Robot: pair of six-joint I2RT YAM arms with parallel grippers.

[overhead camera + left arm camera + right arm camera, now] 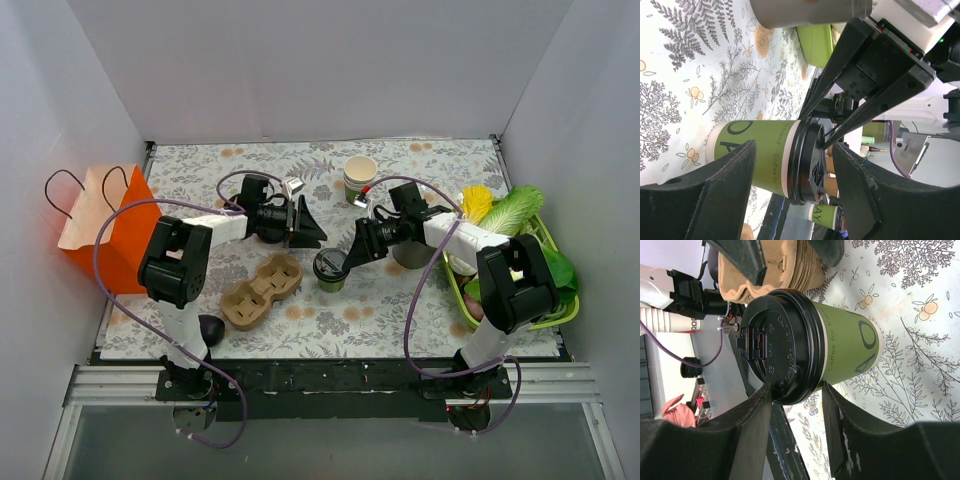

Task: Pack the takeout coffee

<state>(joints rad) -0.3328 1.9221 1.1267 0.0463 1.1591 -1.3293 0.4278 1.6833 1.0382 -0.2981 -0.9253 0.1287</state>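
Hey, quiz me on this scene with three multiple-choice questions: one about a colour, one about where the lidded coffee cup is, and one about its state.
1. What colour is the paper bag? A: blue. B: white. C: orange.
2. Where is the takeout coffee? A: on the table, beside the cardboard carrier. B: inside the paper bag. C: seated in a carrier pocket.
3. How does the takeout coffee stand? A: tipped over. B: upright, black lid on. C: upright, lidless.

Answers:
1. C, the bag at the table's left edge is bright orange.
2. A, the top view shows it on the floral cloth just right of the carrier.
3. B, both wrist views show the lid seated on the cup.
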